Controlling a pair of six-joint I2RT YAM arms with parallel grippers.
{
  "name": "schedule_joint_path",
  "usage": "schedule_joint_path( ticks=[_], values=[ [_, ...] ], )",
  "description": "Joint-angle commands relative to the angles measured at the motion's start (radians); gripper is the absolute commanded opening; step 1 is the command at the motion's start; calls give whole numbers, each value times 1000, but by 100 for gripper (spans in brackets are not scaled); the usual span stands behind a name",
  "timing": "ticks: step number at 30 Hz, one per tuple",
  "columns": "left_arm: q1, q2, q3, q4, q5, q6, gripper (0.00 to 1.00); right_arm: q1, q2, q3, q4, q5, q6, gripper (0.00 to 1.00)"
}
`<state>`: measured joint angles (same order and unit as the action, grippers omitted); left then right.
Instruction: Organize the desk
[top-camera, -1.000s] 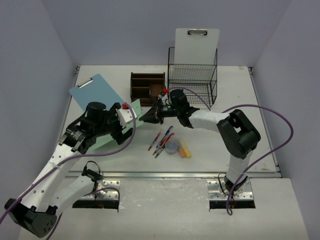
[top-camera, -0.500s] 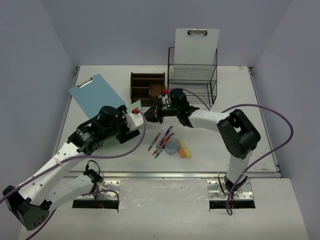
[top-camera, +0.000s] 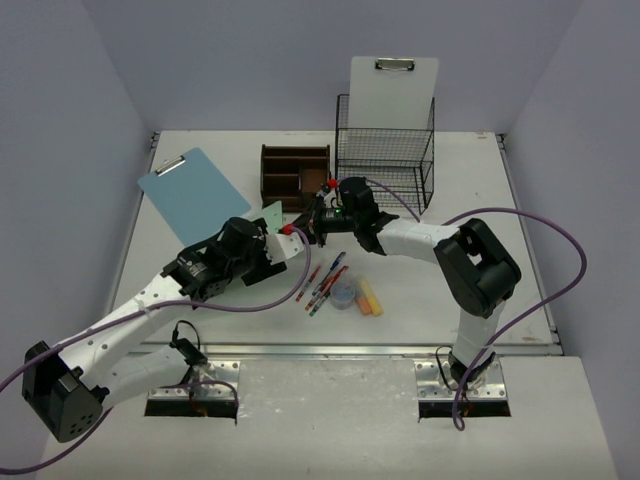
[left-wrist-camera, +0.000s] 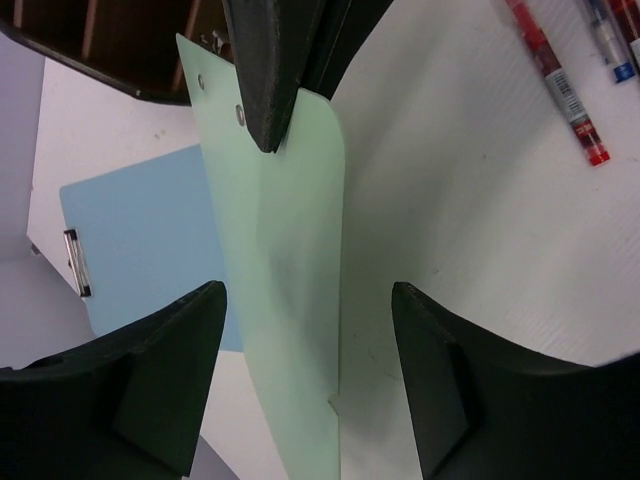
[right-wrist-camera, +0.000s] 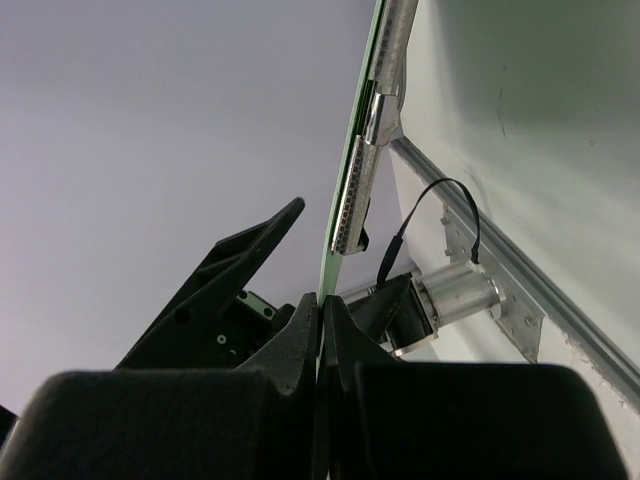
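Lilac-grey walls closed us in on three sides. We noted the white tabletop (top-camera: 520, 220) spanning the back part of the booth, with a metal rail along its near edge and every loose item resting on it.

- The black wire rack (top-camera: 385, 150) stood far centre-right, with a white clipboard (top-camera: 393, 80) upright at its back.
- The blue clipboard (top-camera: 195, 195) lay flat at far left.
- The green clipboard (left-wrist-camera: 290, 300) was tilted on edge between the arms.
- The dark wooden organizer (top-camera: 293, 175) sat just left of the rack.
- The right end effector (top-camera: 318, 225) was pinched fully together on the green clipboard near its clip.
- The left end effector (left-wrist-camera: 308, 290) was partly spread, one finger on either side of the board and neither touching it.
- Red and blue pens (top-camera: 322, 283) were clustered near centre, with a yellow highlighter (top-camera: 371, 297) just beside them.
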<state>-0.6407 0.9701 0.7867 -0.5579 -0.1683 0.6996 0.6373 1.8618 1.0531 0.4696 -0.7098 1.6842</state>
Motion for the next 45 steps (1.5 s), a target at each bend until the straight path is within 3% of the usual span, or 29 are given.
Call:
schedule_joint_path(
  ticks=[1, 10, 20, 22, 23, 25, 30, 31, 32, 36, 42, 45],
  values=[
    [-7, 3, -20, 141, -103, 9, 57, -2, -38, 3, 58, -19, 11, 0],
    [-5, 14, -51, 185, -136, 16, 40, 11, -58, -21, 79, -36, 33, 0],
    [2, 12, -62, 160, -54, -22, 32, 22, -82, -24, 95, -51, 41, 0],
    [6, 11, -69, 168, -53, -23, 21, 29, -84, -24, 96, -55, 41, 0],
    [9, 14, -62, 171, -55, -34, 6, 32, -83, -22, 103, -59, 43, 0],
    [19, 9, -45, 171, -44, -56, 0, 36, -82, -12, 119, -65, 43, 0],
    [91, -50, 32, 107, 45, -139, 0, 32, -99, 39, 104, -102, -22, 39],
    [99, -66, 45, 92, 71, -150, 0, 29, -104, 50, 100, -106, -41, 41],
    [146, -92, 66, 67, 113, -165, 0, 23, -111, 67, 74, -129, -78, 51],
    [224, -150, 137, -22, 212, -221, 0, -16, -136, 162, -12, -201, -238, 68],
    [231, -212, 213, -68, 286, -297, 0, -120, -193, 273, -94, -324, -451, 72],
    [231, -234, 245, -73, 380, -327, 0, -222, -233, 397, -205, -404, -679, 70]
  ],
)
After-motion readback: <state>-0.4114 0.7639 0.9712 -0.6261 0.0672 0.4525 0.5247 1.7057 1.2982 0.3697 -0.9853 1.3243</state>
